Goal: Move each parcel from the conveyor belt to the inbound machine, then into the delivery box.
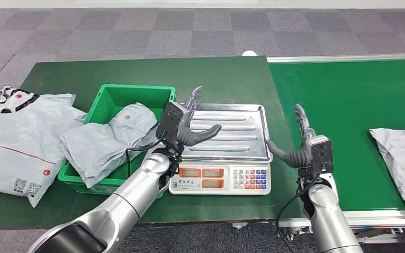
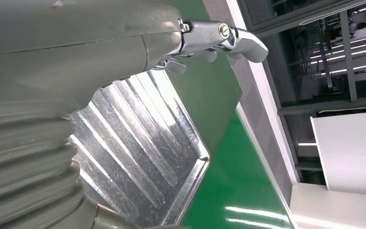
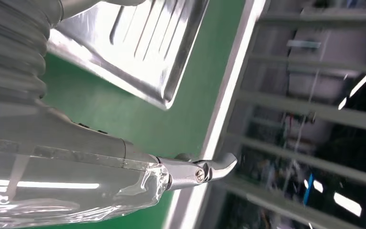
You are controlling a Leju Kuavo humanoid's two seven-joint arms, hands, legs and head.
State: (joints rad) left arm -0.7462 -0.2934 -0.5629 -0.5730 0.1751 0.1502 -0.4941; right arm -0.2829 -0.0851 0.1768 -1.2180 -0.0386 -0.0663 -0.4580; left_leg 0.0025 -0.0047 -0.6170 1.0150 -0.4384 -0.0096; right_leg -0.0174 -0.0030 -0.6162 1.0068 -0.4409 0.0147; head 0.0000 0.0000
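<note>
Both silver robot hands hover open and empty: the left hand point(image 1: 190, 124) over the steel-trayed weighing scale point(image 1: 227, 153), the right hand point(image 1: 300, 145) beside it. One grey plastic parcel point(image 1: 403, 158) lies on the green conveyor belt point(image 1: 343, 116); another grey parcel point(image 1: 111, 139) sits in the green plastic crate point(image 1: 137, 94).

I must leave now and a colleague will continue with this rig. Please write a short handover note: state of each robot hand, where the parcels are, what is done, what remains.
Left robot hand: open, holds nothing, above the left side of the scale tray.
Right robot hand: open, holds nothing, at the near left part of the conveyor belt, beside the scale.
Parcels: one grey parcel lies in the green delivery box; one grey parcel waits on the belt at the right; a large white bag lies on the table left of the box.
Done: one parcel in the box; the tray is bare.
Left: weigh the belt parcel, then put it in the box.
</note>
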